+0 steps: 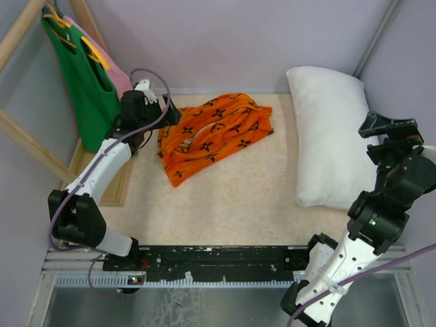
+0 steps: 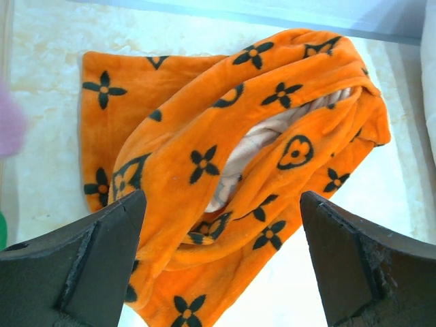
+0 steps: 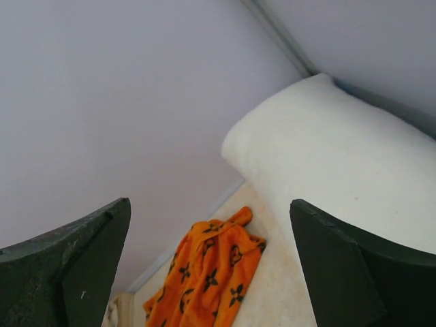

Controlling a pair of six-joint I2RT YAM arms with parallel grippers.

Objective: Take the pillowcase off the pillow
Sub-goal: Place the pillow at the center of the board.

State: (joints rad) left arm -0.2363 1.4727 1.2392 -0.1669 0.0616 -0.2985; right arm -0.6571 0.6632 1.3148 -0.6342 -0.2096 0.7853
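Note:
The orange pillowcase [image 1: 212, 134] with black motifs lies crumpled and empty on the table at the back centre. It fills the left wrist view [image 2: 225, 177] and shows small in the right wrist view [image 3: 208, 276]. The white pillow [image 1: 328, 136] lies bare at the right, apart from the pillowcase, and also shows in the right wrist view [image 3: 340, 170]. My left gripper [image 1: 169, 109] is open and empty at the pillowcase's left end. My right gripper [image 1: 388, 127] is open and empty, raised over the pillow's right edge.
A green tank top [image 1: 85, 88] and a pink garment [image 1: 119, 78] hang on a wooden rack [image 1: 27, 146] at the back left. Grey walls close the back and both sides. A black rail [image 1: 218, 259] runs along the near edge.

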